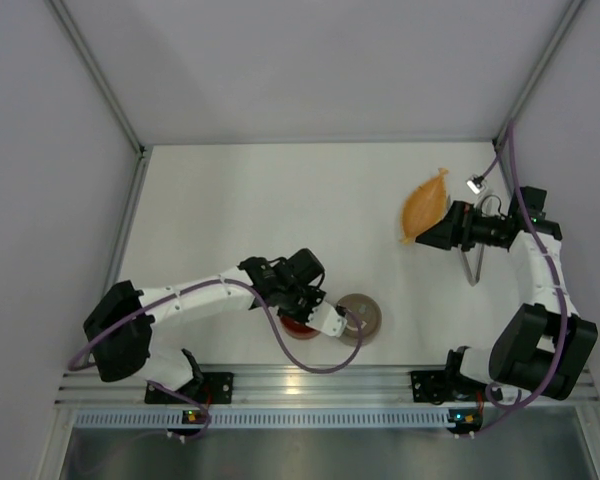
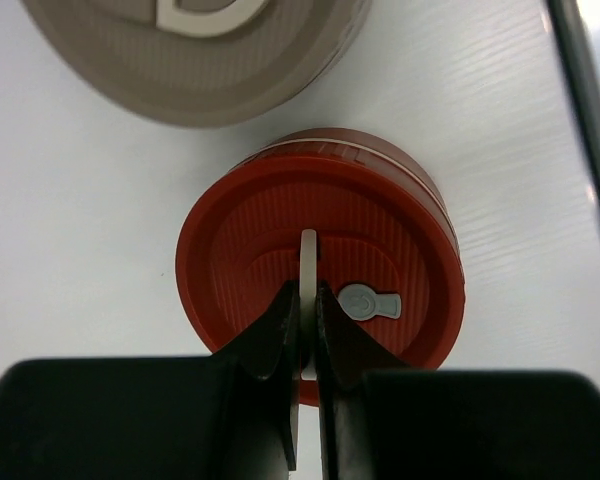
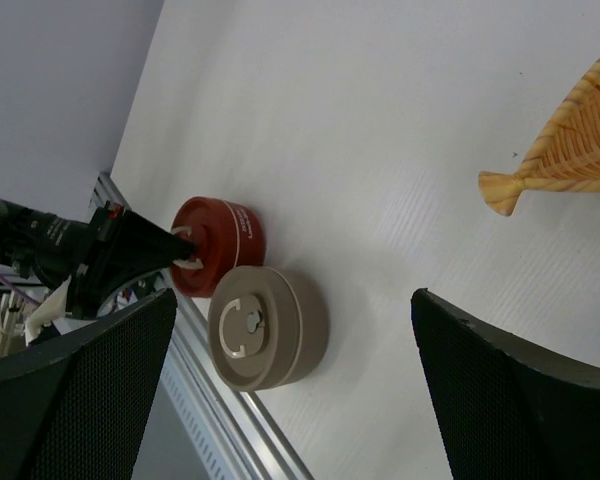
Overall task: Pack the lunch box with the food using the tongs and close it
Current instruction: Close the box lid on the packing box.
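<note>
The red round lunch box stands near the table's front edge with its lid on. My left gripper is shut on the lid's white ring handle, which stands upright between the jaws. From above, the left gripper covers most of the red lunch box. My right gripper hangs open and holds nothing at the far right, beside the orange leaf-shaped dish. The grey tongs lie on the table under the right arm. The food is not in view.
A beige round tin with its lid on stands touching or almost touching the red box on its right; it also shows in the right wrist view. The metal rail runs along the table's near edge. Grey walls enclose the table.
</note>
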Controlling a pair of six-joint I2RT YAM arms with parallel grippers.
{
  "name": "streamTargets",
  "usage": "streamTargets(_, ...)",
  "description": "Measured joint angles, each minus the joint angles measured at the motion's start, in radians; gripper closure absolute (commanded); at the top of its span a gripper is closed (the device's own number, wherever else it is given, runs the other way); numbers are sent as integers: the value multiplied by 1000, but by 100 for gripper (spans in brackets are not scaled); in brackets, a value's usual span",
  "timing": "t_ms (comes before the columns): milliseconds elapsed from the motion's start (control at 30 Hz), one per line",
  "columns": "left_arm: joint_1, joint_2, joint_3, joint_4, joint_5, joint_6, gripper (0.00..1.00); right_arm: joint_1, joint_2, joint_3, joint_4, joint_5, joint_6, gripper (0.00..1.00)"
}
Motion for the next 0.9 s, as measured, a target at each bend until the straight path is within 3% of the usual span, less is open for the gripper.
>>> streamTargets(233,-86,-16,-5,-37,16,-68,98,-6,0,10,-38,-2,-32,1)
streamTargets(333,-103,-28,-11,-48,19,-100,79,-6,0,13,-45,-6,-37,1)
streamTargets(467,-108,-40,-10,-64,18,-134,42,-6,0,13,-47,-10,-42,1)
streamTargets(500,-109,-45,-9,-72,18,-147,28,-6,0,13,-48,-11,-42,1)
streamTargets(600,-110,-55,-8,-121,23,-179,18,-6,-2,14,-54,-15,-42,1)
streamTargets(767,-113,-76,33,-253,11,-229,13,-7,-10,38,-69,-18,-43,1)
streamTargets(900,-106,-99,179,-332,20,-273,13,-7,-17,63,-73,-21,-42,1)
